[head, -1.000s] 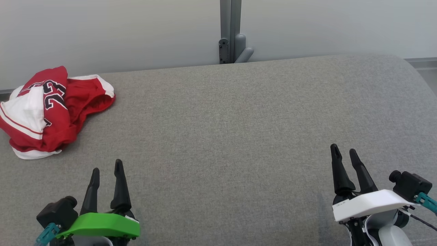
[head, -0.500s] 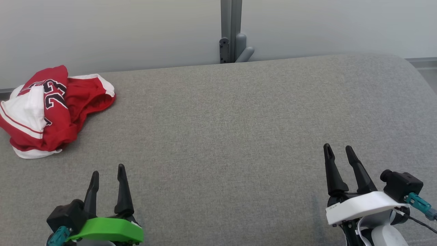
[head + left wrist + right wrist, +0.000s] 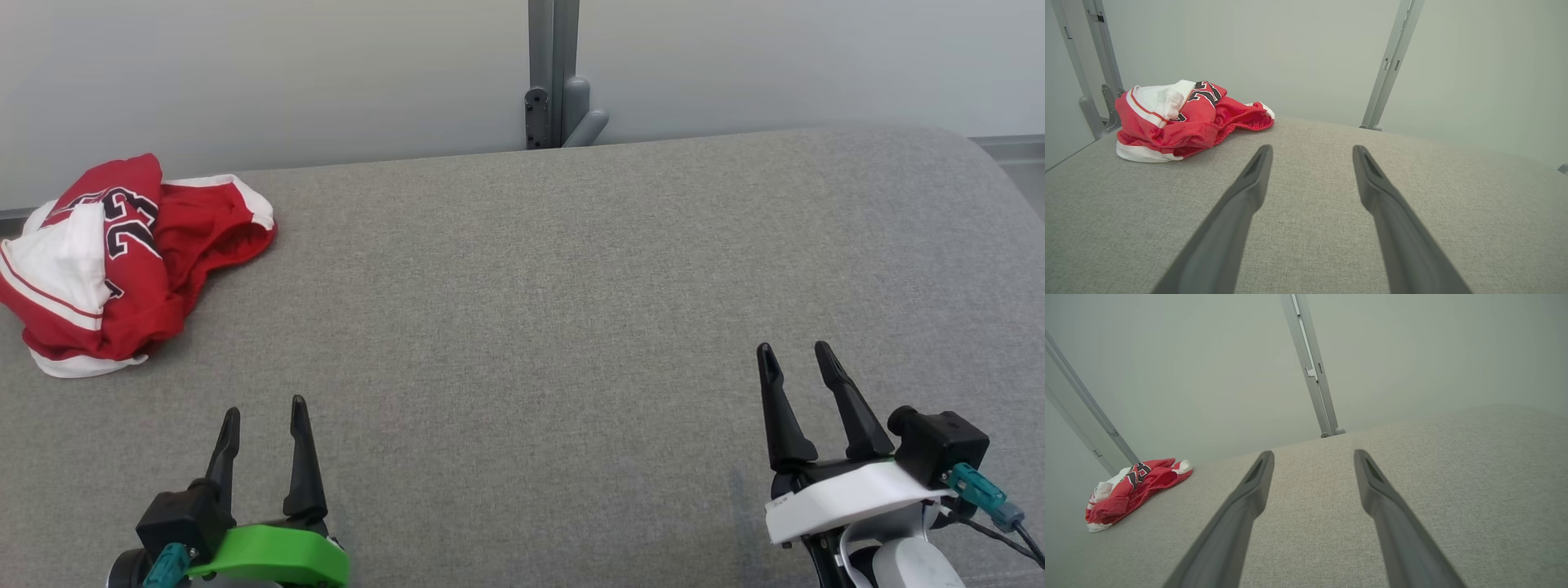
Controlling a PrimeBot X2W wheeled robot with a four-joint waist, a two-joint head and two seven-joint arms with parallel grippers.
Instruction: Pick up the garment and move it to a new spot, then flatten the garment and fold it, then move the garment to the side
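Observation:
A crumpled red and white garment (image 3: pixel 122 261) with black numerals lies bunched at the far left of the grey fabric surface (image 3: pixel 555 310). It shows ahead and to the left of the fingers in the left wrist view (image 3: pixel 1184 118) and small at the left in the right wrist view (image 3: pixel 1131 490). My left gripper (image 3: pixel 265 412) stands open near the front left, well short of the garment, with nothing between its fingers. My right gripper (image 3: pixel 796 354) is open at the front right, far from the garment and holding nothing.
A pale wall with a grey metal post (image 3: pixel 553 73) runs behind the surface's far edge. The surface rounds off at the back right corner (image 3: pixel 963 155). Another grey post (image 3: pixel 1098 81) stands just behind the garment.
Both grippers have barely moved, the right one shifting slightly left. The garment lies as before.

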